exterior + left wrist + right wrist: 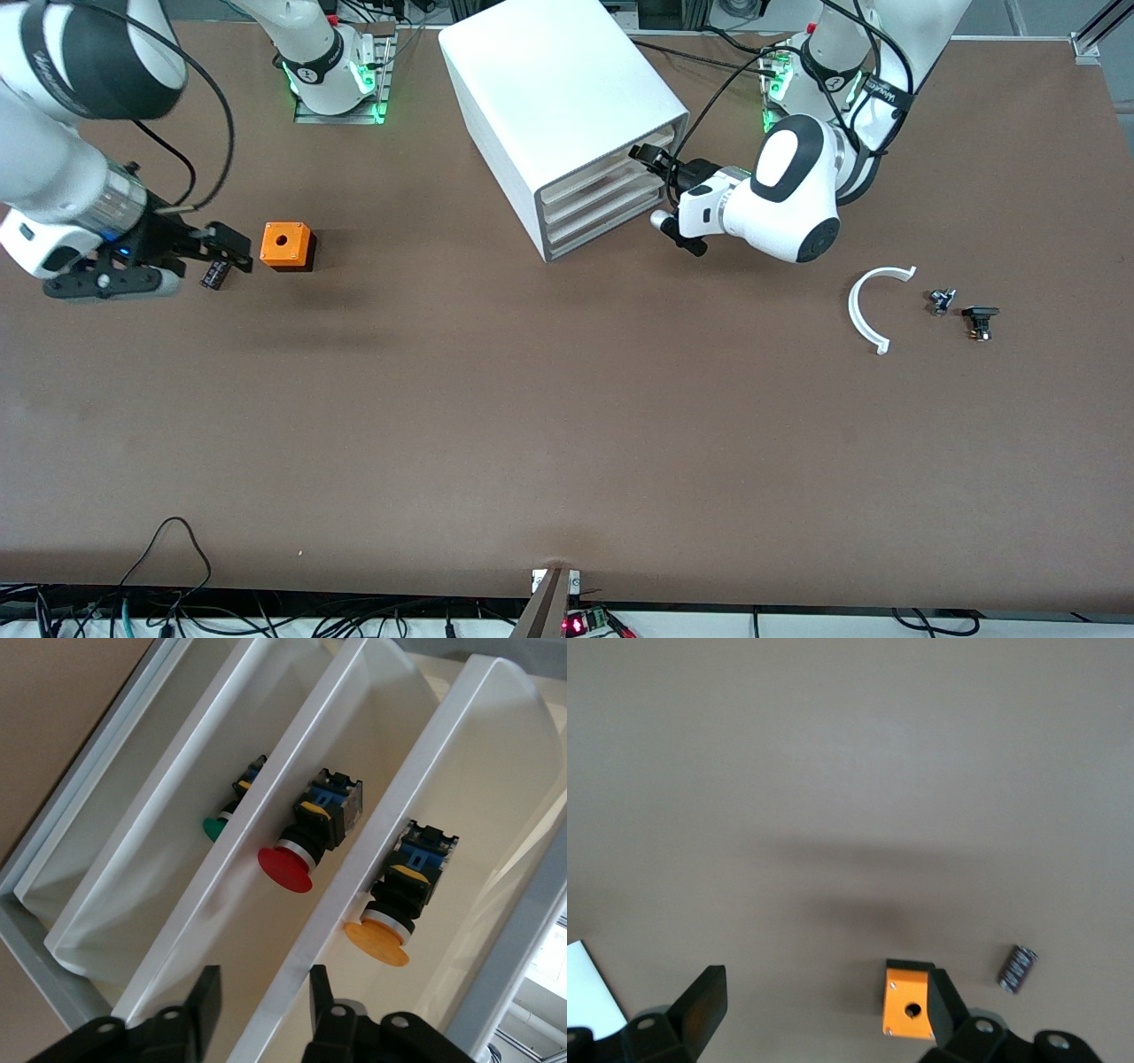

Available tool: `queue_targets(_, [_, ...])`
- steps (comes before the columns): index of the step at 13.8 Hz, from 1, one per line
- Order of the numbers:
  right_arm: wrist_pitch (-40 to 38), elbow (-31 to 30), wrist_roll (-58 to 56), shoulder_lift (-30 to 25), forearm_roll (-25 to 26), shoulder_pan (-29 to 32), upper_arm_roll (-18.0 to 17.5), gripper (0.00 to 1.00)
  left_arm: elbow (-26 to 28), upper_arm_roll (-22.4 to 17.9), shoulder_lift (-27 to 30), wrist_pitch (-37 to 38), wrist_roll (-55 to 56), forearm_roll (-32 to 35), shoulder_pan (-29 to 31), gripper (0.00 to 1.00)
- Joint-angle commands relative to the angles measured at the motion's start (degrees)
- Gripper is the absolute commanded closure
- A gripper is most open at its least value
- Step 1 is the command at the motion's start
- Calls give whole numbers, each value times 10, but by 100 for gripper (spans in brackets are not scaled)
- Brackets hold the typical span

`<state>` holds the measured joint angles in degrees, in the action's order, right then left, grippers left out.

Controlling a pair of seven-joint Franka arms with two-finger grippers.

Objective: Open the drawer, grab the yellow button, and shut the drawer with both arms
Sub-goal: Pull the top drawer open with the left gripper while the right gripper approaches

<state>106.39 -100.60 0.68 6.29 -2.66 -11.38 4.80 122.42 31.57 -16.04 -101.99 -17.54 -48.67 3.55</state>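
White cabinet [567, 106] showed no readable writing. Beside its drawers, the left gripper [257, 1003] gaped; the right gripper [819, 1005], open wide, moved over the table [532, 425].

Your counter [567, 425] is plain matte brown. Cabinet [558, 80] white; drawer [292, 850] white with a cream inside. You have three buttons in the trays: orange cap [377, 943], red cap [285, 870], green cap [213, 829], each on a black body with blue and yellow bits. Cube [287, 245] orange, dark hole. Block [1017, 968] black. Arc piece [873, 306] white. Both claws black: left [257, 1010], right [819, 1014].
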Motion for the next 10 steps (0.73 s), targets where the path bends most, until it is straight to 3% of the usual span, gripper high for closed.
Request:
queue_targets(1, [5,49,-9,48,-14,-22,4,0,23,10,19,-19,-7,-15,0,93])
queue_targets(2, [4,66,-9,63,-14,-24,3,0,24,11,19,-21,-12,-15,0,100])
queue_targets(7, [5,111,-9,95,-12,-79,-1,0,5,4,32,-18,-29,-6,54,100])
queue_targets(10, [5,158,-10,122,-14,-115,-1,0,-24,-39,32,-17,-85,-6,80,100])
